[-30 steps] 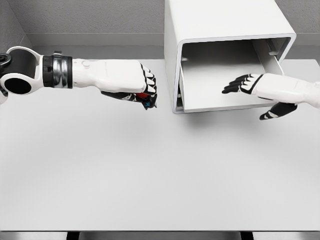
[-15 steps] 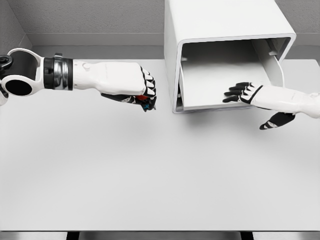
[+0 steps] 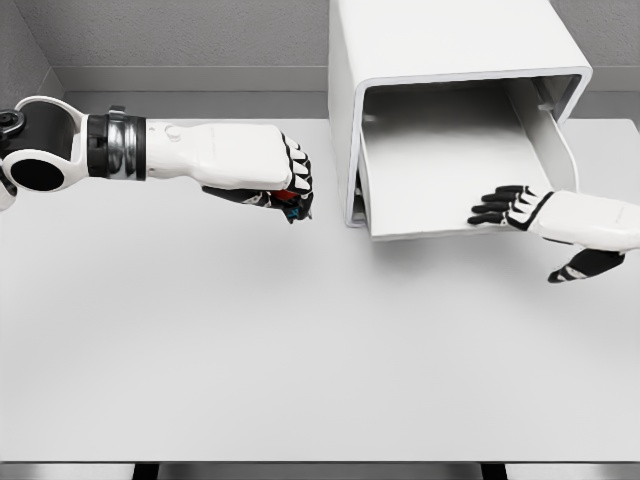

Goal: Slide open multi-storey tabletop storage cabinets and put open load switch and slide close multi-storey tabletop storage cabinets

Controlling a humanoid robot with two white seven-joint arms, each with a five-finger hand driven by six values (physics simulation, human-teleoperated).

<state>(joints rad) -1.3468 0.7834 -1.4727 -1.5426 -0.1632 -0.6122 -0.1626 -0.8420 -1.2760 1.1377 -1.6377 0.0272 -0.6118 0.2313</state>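
Fingers (image 3: 492, 209) of your right hand (image 3: 540, 215) are lying spread on the drawer (image 3: 450, 160) of the cabinet (image 3: 440, 40), gripping nothing, so they are risking slipping off its front lip; your left hand (image 3: 270, 175) is curling closed around the load switch (image 3: 291, 200), risking clipping the cabinet's near wall.

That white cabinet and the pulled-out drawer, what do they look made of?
The white boxy storage cabinet looks like painted metal or moulded plastic: smooth matte faces, rounded corners, thin walls. Its white sliding drawer appears to be the same thin sheet, with an even, soft sheen. As a simulator render, this is only a guess.
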